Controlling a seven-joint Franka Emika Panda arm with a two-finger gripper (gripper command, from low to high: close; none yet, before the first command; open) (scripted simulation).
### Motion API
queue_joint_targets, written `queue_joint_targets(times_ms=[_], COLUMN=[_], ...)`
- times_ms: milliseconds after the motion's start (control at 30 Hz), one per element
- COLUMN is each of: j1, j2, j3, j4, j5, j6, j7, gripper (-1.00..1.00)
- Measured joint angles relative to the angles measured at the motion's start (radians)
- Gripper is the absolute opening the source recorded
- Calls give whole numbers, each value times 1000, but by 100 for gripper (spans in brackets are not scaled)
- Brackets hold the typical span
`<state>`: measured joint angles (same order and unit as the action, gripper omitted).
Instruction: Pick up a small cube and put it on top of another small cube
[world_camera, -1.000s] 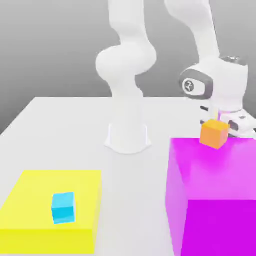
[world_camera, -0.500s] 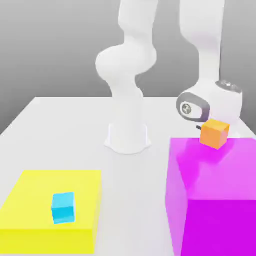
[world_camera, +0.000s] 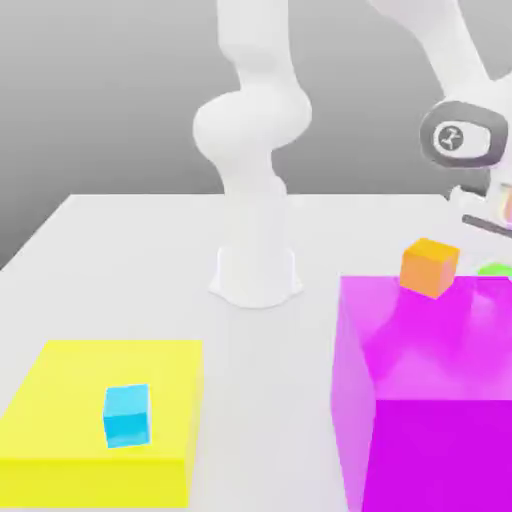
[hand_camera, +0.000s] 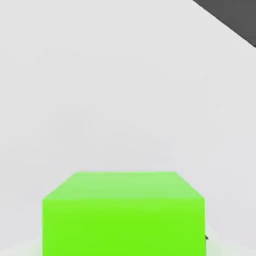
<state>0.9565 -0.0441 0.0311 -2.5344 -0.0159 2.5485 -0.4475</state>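
Behind the magenta block (world_camera: 440, 455), pick apparently made, stacking to come
The gripper (hand_camera: 124, 242) pinches the green cube (hand_camera: 123, 220) between its fingers; left to do are carrying and placing, perhaps onto the orange cube (world_camera: 428, 269) or blue cube (world_camera: 127, 416), both bare on top

Plenty of open white tabletop (world_camera: 270, 400) here between the yellow block (world_camera: 100, 400) and the big magenta block (world_camera: 430, 340), a clear lane running right up to the arm's base (world_camera: 256, 270), which blocks the middle! The magenta one stands tall, a real wall on the exterior view's right, with the orange cube (world_camera: 428, 268) jutting up at its far edge. The yellow one's low, open above and all around the blue cube (world_camera: 127, 415), nothing crowding its sides!
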Motion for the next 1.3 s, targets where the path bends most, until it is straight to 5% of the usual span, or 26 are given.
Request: queue_joint_targets(times_ms=[100,533,1000,1167,1200,1300], j1=[-13,-500,-879,-1095,-1115,-1115], j2=[7,179,306,502,527,527], j3=[-17,-273,-534,-517,-504,-504], j4=[107,436,359,361,364,364], j5=[5,129,218,396,416,416], j6=[-89,-304,-168,0,20,20], j7=[-34,-581,-932,-1098,-1114,-1114], gripper=[-100,-100,-100,-100,100,100])
